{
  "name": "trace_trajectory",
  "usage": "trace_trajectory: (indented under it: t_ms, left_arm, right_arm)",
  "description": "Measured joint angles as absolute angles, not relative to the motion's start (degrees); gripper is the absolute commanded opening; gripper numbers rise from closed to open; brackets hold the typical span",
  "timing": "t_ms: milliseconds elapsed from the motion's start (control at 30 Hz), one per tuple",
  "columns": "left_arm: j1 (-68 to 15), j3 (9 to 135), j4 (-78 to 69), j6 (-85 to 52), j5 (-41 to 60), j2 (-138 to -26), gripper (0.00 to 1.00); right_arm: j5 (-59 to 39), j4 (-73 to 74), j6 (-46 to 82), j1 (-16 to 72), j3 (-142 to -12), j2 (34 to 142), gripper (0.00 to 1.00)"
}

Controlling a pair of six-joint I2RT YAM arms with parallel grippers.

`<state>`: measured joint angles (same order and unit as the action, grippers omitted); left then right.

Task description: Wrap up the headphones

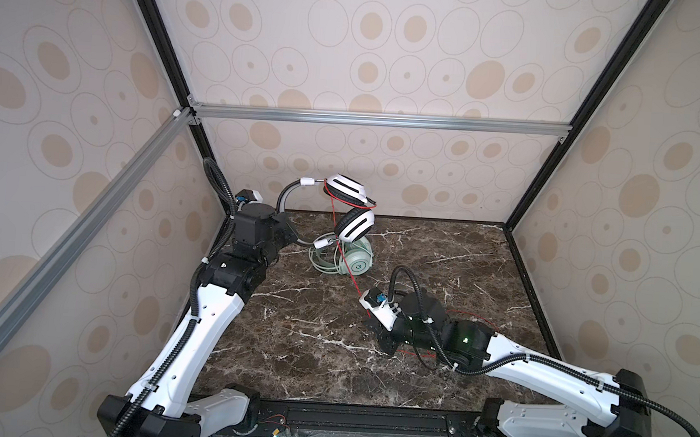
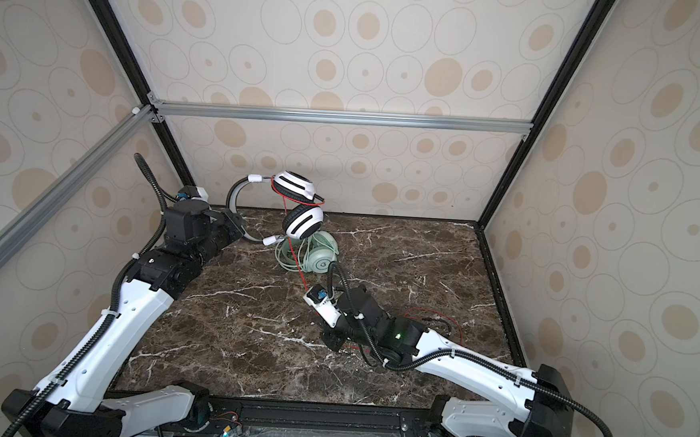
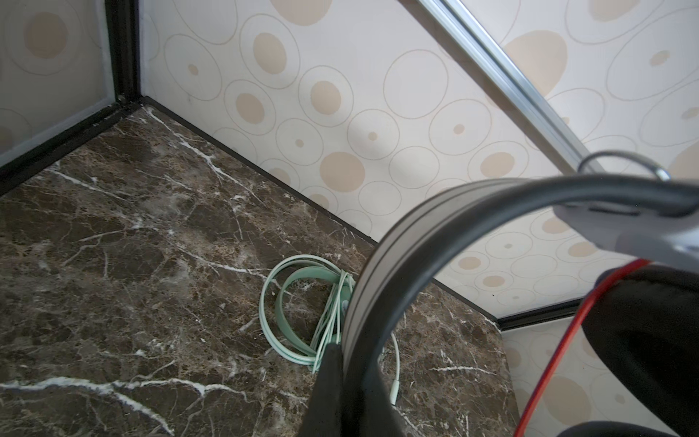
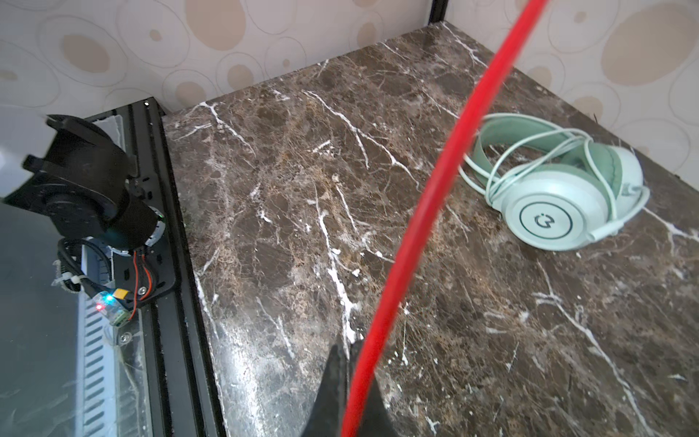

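Clamping grey headband [image 3: 382, 257], left hand [image 3: 350, 386]; right hand [image 4: 353, 393] pinching red cable [image 4: 435, 185].

Dark marble, spotted walls.
Brown marble tabletop [image 1: 454, 259] spreads beneath both pairs of jaws; beige-spotted wall panels [image 1: 391, 64] rise beyond them, with an aluminium rail [image 1: 379, 119] and black corner posts [image 1: 156, 28] high above.

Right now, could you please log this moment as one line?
left gripper shut on grey headband | right gripper shut on red cable | mint-green headphones on table
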<state>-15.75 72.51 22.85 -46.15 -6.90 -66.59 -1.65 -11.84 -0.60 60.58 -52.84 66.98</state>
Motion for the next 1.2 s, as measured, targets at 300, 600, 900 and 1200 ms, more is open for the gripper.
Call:
trace_trajectory:
  t_ms: [300,600,900,1200]
  left_arm:
    - [-15.8,71.7,24.9,-40.2,-11.4,-68.3,0.00]
    - [-17.2,70.5,26.3,-31.4,-16.8,-68.4,0.00]
    - [-21.5,69.5,30.0,-22.3,-20.7,-67.2,0.00]
    - [-26.4,69.5,33.9,-14.2,-21.4,-66.4,0.00]
  right_arm:
    - [-0.8,-16.0,-4.3,64.5,-61.7,69.7,0.00]
    - [2.0,-24.3,-9.4,64.6,-74.8,73.8,0.00]
    - [6.7,-33.2,-13.7,64.6,-84.7,78.4,0.00]
    - [9.9,-41.5,-15.8,62.0,-91.1,80.6,0.00]
